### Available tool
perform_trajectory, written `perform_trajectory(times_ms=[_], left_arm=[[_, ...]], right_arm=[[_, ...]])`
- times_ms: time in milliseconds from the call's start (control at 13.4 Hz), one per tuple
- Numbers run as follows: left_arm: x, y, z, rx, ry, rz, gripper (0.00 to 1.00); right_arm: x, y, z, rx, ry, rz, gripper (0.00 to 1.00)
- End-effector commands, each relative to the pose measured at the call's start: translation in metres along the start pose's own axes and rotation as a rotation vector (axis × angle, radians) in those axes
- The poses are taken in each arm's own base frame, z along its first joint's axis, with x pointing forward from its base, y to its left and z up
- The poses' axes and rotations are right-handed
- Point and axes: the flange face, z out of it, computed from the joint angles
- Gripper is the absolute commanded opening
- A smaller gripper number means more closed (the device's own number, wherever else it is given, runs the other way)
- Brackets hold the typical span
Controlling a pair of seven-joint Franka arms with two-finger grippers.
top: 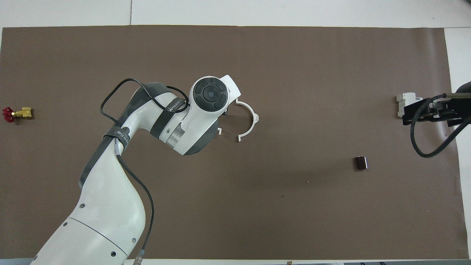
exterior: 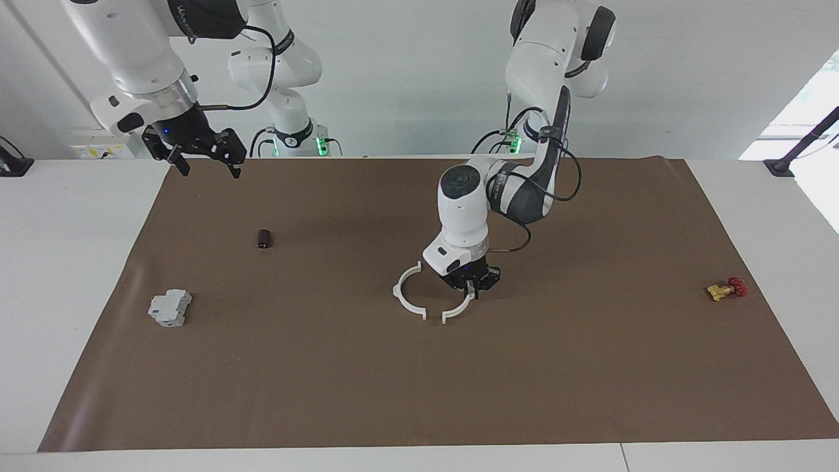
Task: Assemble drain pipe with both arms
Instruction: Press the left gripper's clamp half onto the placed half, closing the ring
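- The left gripper (exterior: 473, 293) is down at the brown mat (exterior: 419, 393) in the middle of the table, fingertips pinched shut on one white half-ring (exterior: 459, 311), around the middle of its arc
- That held half-ring curves away from the robots, and one of its end tabs sits just beside the tab of the other half-ring (exterior: 408, 293), a narrow gap between the two tabs
- The other half-ring lies flat on the mat, on the side toward the right arm's end of the table, its arc bulging that way, no gripper on it
- The ends of the two pieces nearer the robots stand well apart, so the ring reads as open on that side
- Here is what the facing view gives: the pinch itself, fingertips and white plastic together
- The overhead view hides all of that; the left arm's wrist (top: 206, 110) covers the gripper and nearly all of the held piece, leaving only a small white tab (top: 219, 130) peeking out
- The overhead view does lay out the free half-ring's whole arc cleanly, with both end tabs and the mid tab clear
- The right gripper (exterior: 208, 158) waits high over the mat's edge at the right arm's end, fingers spread wide, holding nothing
- From overhead it overlaps the grey boxy block (top: 406, 101); the facing view shows that block (exterior: 170, 307) alone on the mat with the gripper far above it
- A small dark cylinder (exterior: 264, 238) and a yellow-and-red valve (exterior: 726, 288) lie well apart from the ring pieces
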Motion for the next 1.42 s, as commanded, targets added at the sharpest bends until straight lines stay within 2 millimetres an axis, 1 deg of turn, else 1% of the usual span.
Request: perform_trajectory(times_ms=[0, 224, 448, 1343], left_arm=[[-0.005, 0.009, 0.004, -0.008, 0.027, 0.002, 0.0], [-0.009, 0.017, 0.003, -0.038, 0.009, -0.012, 0.0], [-0.016, 0.022, 0.008, -0.039, -0.002, -0.007, 0.0], [-0.018, 0.023, 0.009, -0.08, 0.007, -0.044, 0.0]], right_arm=[[-0.003, 0.008, 0.001, -0.004, 0.013, -0.038, 1.0], [-0.003, 0.008, 0.002, -0.004, 0.01, -0.038, 1.0], [-0.003, 0.006, 0.002, -0.005, 0.01, -0.044, 1.0], [-0.004, 0.004, 0.003, -0.005, 0.004, -0.047, 1.0]])
